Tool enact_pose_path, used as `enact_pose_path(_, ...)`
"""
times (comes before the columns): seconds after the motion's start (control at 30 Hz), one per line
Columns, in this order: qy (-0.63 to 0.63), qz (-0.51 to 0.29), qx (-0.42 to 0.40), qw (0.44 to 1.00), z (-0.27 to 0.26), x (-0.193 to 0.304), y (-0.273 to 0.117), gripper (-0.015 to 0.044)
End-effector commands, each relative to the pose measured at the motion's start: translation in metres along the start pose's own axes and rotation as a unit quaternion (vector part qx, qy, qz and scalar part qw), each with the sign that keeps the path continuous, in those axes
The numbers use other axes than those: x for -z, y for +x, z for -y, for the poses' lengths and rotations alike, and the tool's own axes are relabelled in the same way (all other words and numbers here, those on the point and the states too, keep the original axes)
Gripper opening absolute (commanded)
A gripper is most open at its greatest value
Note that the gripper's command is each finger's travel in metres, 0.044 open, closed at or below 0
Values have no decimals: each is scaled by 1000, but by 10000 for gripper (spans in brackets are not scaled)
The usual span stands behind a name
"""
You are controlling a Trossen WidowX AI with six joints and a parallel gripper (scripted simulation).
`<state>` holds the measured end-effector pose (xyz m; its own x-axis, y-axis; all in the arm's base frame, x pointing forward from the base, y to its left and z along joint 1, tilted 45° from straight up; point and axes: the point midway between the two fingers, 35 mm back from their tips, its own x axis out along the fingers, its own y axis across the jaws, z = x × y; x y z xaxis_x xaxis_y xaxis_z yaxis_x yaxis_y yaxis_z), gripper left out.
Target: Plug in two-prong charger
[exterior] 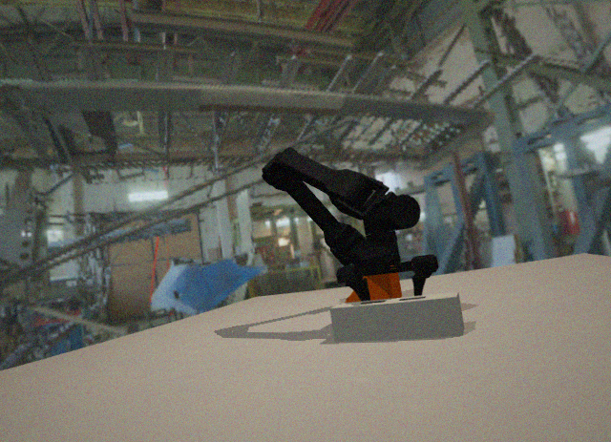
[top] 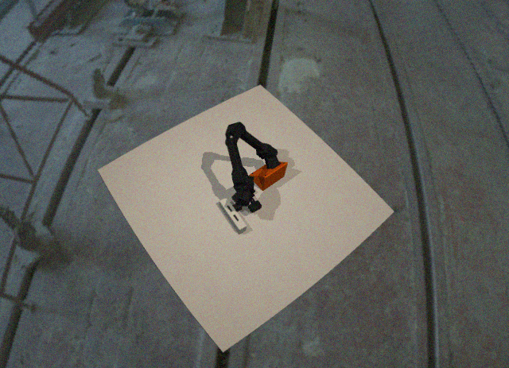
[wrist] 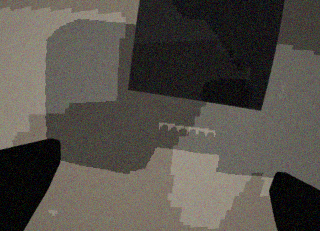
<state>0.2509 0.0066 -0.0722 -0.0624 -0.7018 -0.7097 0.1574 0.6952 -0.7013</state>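
Observation:
The pale power strip (top: 241, 226) (exterior: 397, 321) lies on the table, with two dark outlets in its top. In the exterior view it stands in front of the gripper. My gripper (top: 246, 208) (exterior: 391, 294) (wrist: 168, 170) is open and empty, with its fingers pointing down low on the arm-base side of the strip. Some fingertip parts are hidden behind the strip in the exterior view. The wrist view shows a large dark block shape (wrist: 205, 51) above and beyond the fingertips, not between them. I cannot tell whether it is the charger or an outlet. I cannot make out the charger in either the top or the exterior view.
The arm's orange base (top: 273, 177) (exterior: 382, 286) stands on the square tabletop (top: 230, 282) (exterior: 246, 388) behind the gripper. The black arm (top: 235, 154) (exterior: 315, 208) arches up from it and down to the strip. Arm shadows cross the surface and mottle the wrist view.

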Motion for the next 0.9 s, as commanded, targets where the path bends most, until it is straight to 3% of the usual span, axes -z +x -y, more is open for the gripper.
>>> enact_pose_path(0.0,-8,113,0,994,-1,-10,-31,440)
enact_pose_path(0.1,-2,253,-4,967,0,-14,-72,440)
enact_pose_path(0.17,2,284,-5,959,0,-13,-82,440)
enact_pose_path(0.87,2,284,-5,959,0,-13,-82,440)
